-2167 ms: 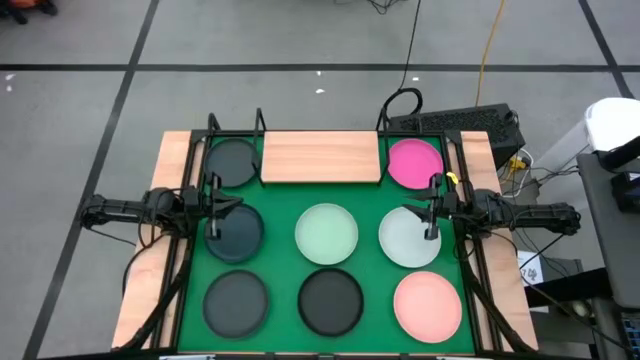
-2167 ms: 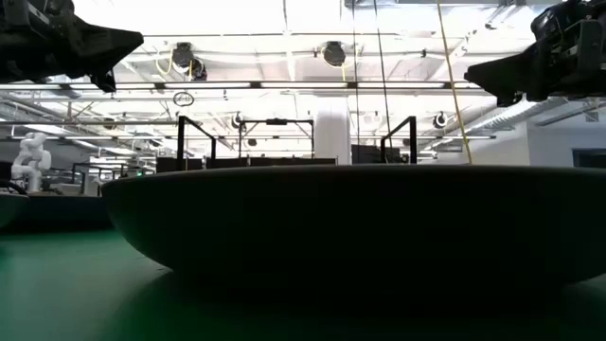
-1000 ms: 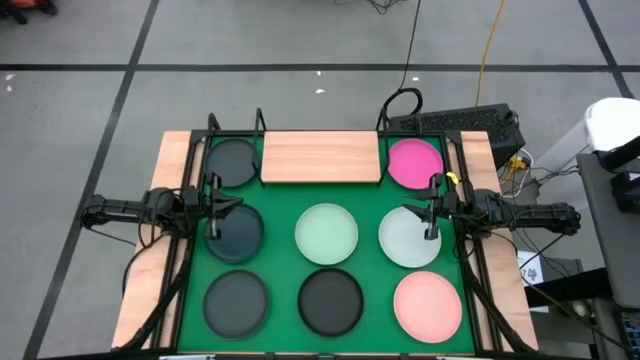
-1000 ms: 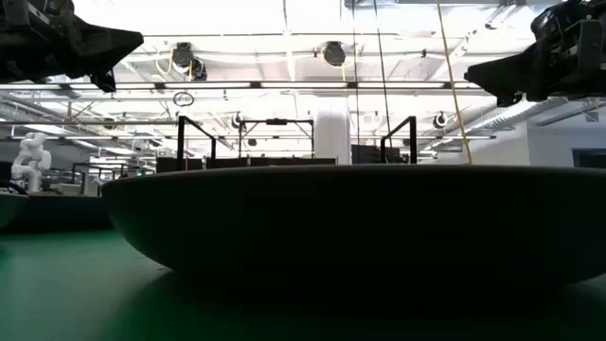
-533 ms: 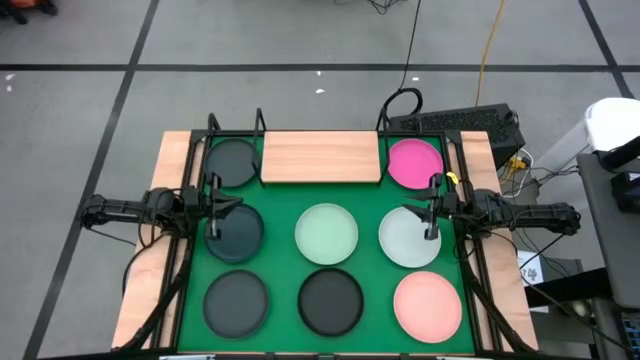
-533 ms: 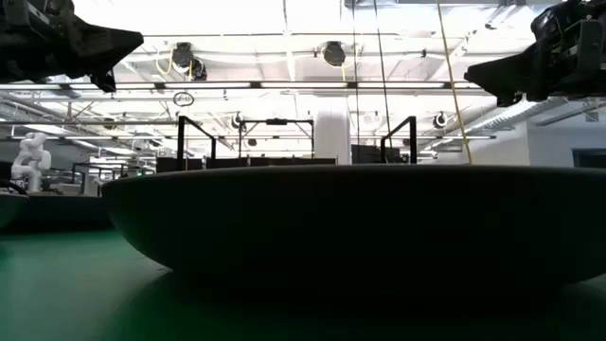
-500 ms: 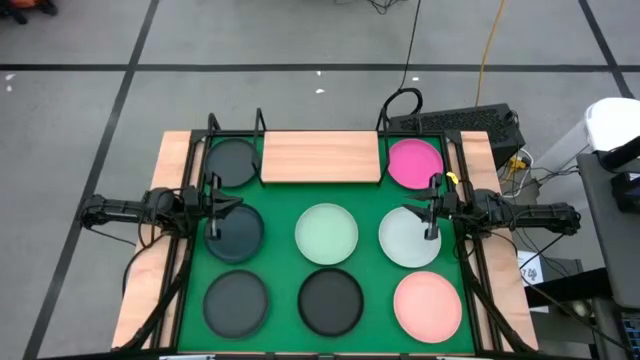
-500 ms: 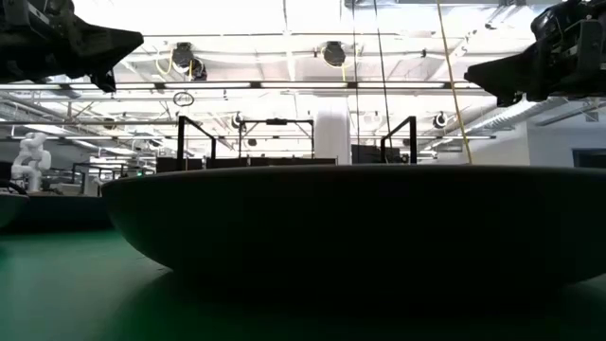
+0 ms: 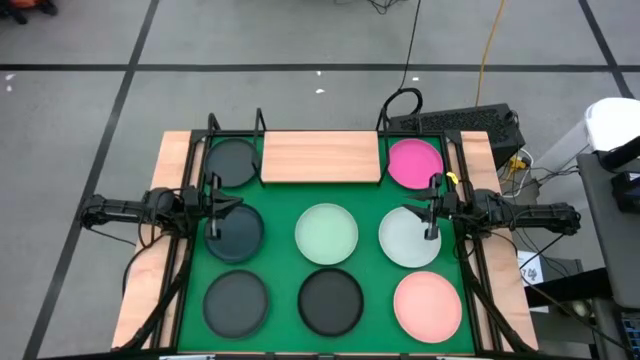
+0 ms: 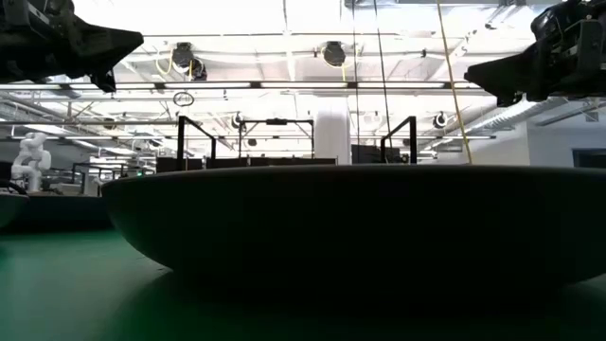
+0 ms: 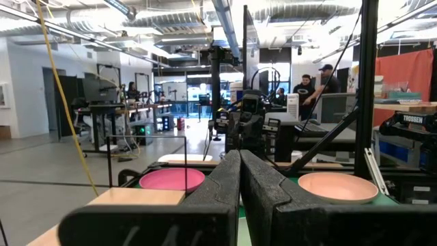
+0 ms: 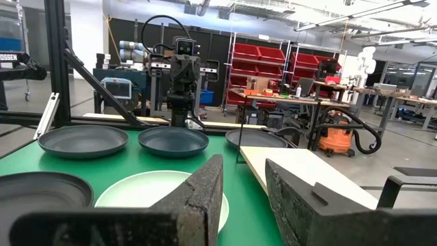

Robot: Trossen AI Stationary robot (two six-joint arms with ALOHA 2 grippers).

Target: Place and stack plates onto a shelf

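An empty wooden shelf (image 9: 320,158) sits at the far edge of a green mat (image 9: 365,258). Eight plates lie singly around it, a magenta plate (image 9: 414,163) just right of it. The left pincer (image 9: 221,208) hovers, fingers pressed together, over a dark plate (image 9: 236,232). The right pincer (image 9: 423,213), slightly parted, hovers over a whitish plate (image 9: 408,242).

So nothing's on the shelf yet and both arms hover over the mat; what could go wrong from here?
1. The plates lie close together: the whitish plate sits near the magenta plate and the pink plate, so the right gripper coming down on one rim may nudge a neighbour.
2. The left gripper is shut over a dark plate; it must open first or it will push the plate.
3. The shelf has wire posts at its corners that an arm could clip.
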